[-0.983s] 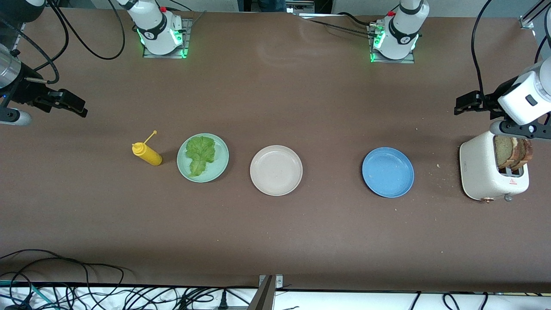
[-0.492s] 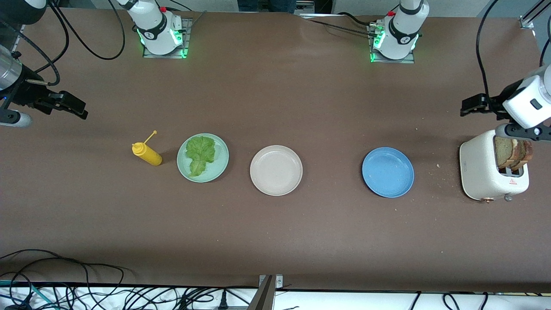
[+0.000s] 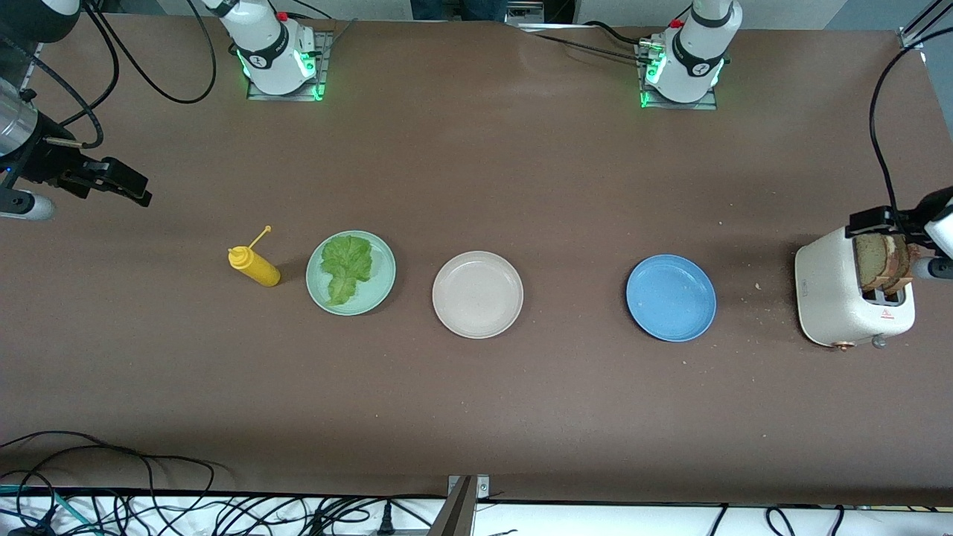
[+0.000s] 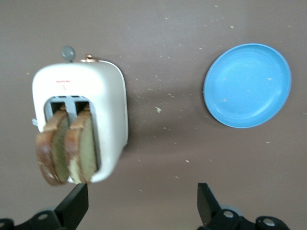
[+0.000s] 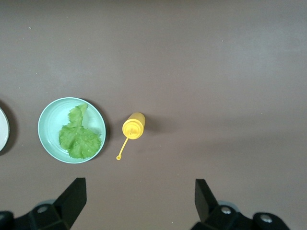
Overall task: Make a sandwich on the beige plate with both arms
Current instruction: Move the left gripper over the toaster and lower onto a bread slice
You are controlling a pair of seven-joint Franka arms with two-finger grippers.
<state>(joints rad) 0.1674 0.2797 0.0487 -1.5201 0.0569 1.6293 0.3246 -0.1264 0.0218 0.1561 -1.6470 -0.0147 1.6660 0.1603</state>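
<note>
Bread, two speckled tan slices with brown crusts point(image 3: 884, 262), stands upright side by side in the slots of the white toaster point(image 3: 834, 298) at the left arm's end of the brown counter point(image 3: 476, 417), while the ruffled green lettuce leaf point(image 3: 345, 266) lies lengthwise on the pale mint-green plate point(image 3: 381, 286), its long axis running toward the front camera. The round beige plate point(image 3: 477, 294) sits bare between that plate and the round blue plate point(image 3: 671, 298), with a yellow squeeze bottle point(image 3: 255, 266) just beside the mint one. The left gripper point(image 4: 143, 203) hangs over the toaster, jaws wide apart, and the right gripper point(image 5: 140, 200) waits high over its end of the counter, jaws likewise apart.
</note>
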